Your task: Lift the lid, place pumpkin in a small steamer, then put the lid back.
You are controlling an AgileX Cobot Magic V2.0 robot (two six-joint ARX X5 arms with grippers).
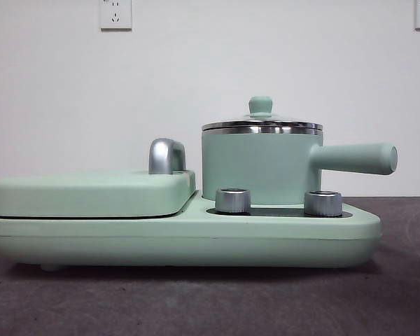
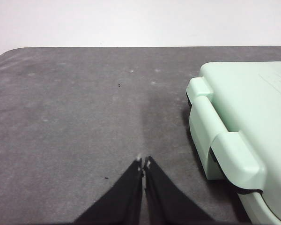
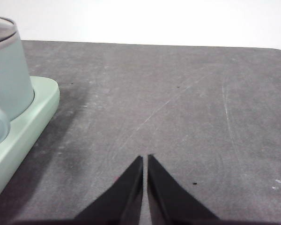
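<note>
The small steamer (image 1: 259, 166), a mint-green pot with a long side handle pointing right, stands on the right half of a mint-green cooker base (image 1: 182, 241). The lid (image 1: 261, 123), steel-rimmed with a green knob, sits closed on it. The pumpkin is out of view. My left gripper (image 2: 144, 162) is shut over bare grey mat, off the cooker's hinged end. My right gripper (image 3: 145, 158) is shut over the mat too, with the steamer (image 3: 7, 70) off to one side. Neither arm shows in the front view.
A wide flat mint-green cover (image 1: 91, 192) with a chrome handle (image 1: 166, 155) fills the cooker's left half. Two steel knobs (image 1: 232, 200) stand on the base in front of the pot. A white wall with sockets (image 1: 115, 14) lies behind.
</note>
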